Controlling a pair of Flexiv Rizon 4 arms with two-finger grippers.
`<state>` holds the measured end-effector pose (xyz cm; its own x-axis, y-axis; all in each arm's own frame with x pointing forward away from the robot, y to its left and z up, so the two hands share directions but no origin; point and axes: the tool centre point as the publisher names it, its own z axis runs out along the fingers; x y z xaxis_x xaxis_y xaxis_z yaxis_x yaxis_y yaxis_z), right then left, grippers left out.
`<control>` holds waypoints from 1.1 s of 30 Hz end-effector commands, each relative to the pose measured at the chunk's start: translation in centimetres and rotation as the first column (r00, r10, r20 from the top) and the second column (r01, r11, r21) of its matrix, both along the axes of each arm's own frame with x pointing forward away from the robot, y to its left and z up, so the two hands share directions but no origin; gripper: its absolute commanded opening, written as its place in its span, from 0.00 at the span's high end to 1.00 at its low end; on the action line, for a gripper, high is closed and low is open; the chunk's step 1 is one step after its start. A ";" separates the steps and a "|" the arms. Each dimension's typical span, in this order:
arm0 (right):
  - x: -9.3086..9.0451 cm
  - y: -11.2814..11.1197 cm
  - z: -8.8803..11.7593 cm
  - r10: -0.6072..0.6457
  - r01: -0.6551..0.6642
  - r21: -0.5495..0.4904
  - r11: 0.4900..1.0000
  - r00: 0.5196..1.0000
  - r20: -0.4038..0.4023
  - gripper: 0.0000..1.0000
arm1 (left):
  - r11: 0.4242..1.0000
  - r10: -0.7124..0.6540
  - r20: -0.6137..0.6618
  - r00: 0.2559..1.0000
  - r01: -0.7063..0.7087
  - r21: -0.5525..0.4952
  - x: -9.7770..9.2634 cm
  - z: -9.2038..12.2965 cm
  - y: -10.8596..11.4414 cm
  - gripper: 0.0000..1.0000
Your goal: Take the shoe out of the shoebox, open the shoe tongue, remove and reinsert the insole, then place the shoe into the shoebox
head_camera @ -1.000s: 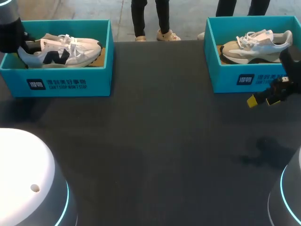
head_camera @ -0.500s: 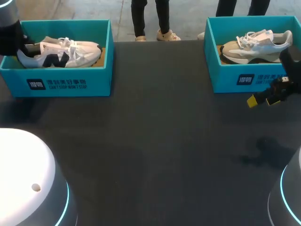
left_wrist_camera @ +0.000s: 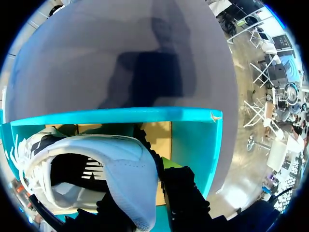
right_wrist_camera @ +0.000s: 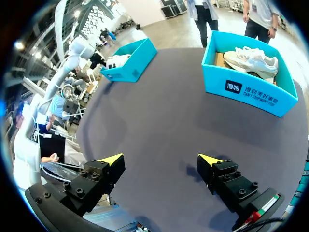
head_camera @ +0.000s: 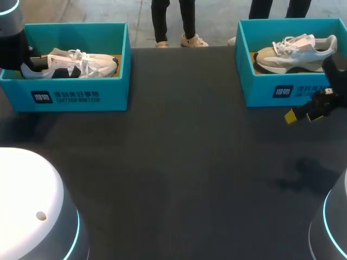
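Shoe [head_camera: 76, 62] lies in the left shoebox [head_camera: 81, 96], its heel pinched between the left fingers [left_wrist_camera: 186, 198]. It looks light, with a soft mesh upper and a stiffer sole, so the firm heel collar seems the safest hold. The right fingers [right_wrist_camera: 99, 176] hang spread wide over the surface [head_camera: 179, 162], holding nothing.
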<state>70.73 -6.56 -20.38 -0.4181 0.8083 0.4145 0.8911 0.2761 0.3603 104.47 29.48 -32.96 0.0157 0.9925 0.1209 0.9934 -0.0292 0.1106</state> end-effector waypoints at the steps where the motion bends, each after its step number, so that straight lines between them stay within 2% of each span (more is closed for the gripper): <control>1: -0.1 0.0 0.0 -0.001 0.001 -0.001 1.000 1.000 0.001 0.00 | 1.000 0.004 -0.009 1.000 -0.004 0.007 0.3 -0.7 -0.1 1.00; 22: -0.1 0.0 0.0 -0.001 0.001 -0.001 1.000 1.000 0.001 0.00 | 0.999 0.021 -0.072 0.997 -0.018 0.046 1.0 -3.8 -0.2 1.00; 33: -0.1 0.0 0.0 -0.001 0.001 -0.001 1.000 1.000 0.001 0.00 | 0.997 0.036 -0.087 0.996 -0.030 0.067 1.1 -4.6 0.0 1.00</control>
<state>70.73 -6.56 -20.38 -0.4181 0.8083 0.4145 0.8910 0.2761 0.3603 105.22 29.56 -37.55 -0.0039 0.9831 0.1828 0.9996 -0.0010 0.0266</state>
